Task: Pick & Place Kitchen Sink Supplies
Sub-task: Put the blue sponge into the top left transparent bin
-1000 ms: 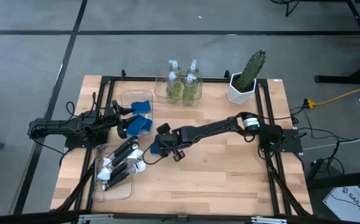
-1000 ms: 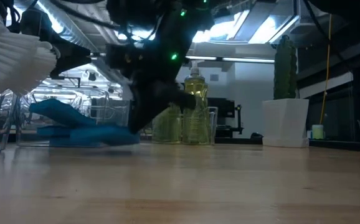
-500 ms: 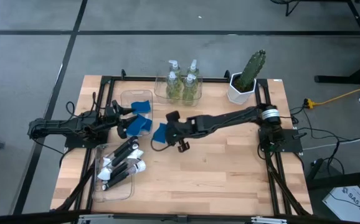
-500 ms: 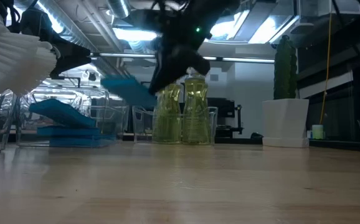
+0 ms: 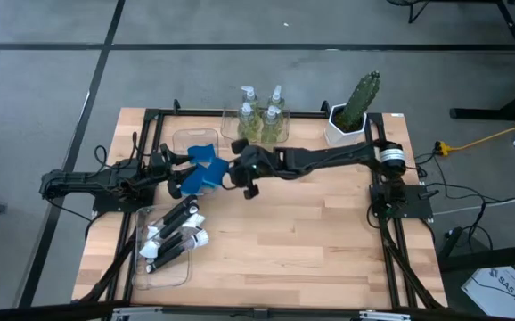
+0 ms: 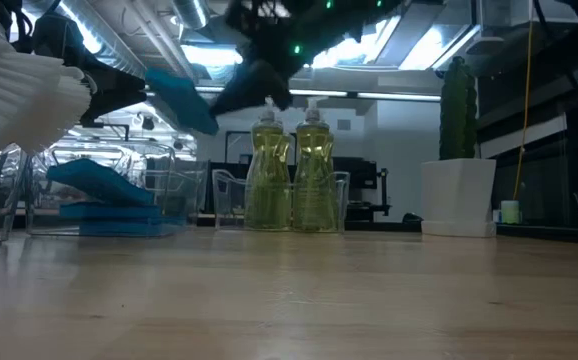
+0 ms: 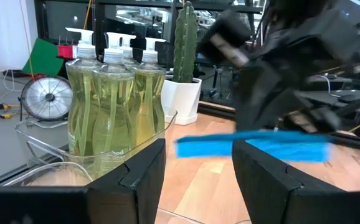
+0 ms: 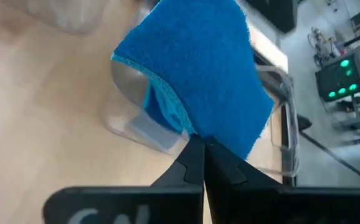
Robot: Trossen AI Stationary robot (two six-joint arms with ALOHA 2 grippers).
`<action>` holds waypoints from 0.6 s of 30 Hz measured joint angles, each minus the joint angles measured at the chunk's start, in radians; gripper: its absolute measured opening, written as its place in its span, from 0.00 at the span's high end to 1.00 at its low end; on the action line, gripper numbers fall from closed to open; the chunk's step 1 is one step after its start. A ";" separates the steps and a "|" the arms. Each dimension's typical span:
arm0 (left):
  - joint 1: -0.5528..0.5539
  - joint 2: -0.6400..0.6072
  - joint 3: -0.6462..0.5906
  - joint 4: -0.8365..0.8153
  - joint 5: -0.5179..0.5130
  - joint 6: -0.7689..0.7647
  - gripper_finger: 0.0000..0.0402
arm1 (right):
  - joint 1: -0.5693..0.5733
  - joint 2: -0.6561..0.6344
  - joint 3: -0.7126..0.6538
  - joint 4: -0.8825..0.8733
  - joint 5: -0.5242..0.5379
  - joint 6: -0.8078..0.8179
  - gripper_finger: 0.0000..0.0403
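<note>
blue sponge (image 5: pixel 211 161), left of frame centre in the high view, clamped between the pinched fingers of the right gripper (image 5: pixel 226 168), in the air over the clear bin (image 5: pixel 186 139). left gripper (image 5: pixel 183 165), fingers apart, beside the bin.

light wooden table (image 5: pixel 311 241) with black frame rails. directly on it: clear plastic bin (image 5: pixel 259 135) of yellow-green soap bottles at far edge, white pot with green cactus (image 5: pixel 345 127) beside it, clear bin (image 5: pixel 190 141) with blue sponges at left, clear bin (image 5: pixel 164 266) of black-handled white-headed brushes near front left.
</note>
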 joint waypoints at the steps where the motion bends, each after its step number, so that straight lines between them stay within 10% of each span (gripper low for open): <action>1: 0.000 0.000 0.000 0.000 0.000 0.000 0.55 | -0.010 0.008 0.000 0.001 -0.004 0.000 1.00; 18: 0.000 0.000 0.000 0.003 0.002 -0.001 0.55 | -0.080 0.176 0.000 0.375 -0.105 -0.001 0.97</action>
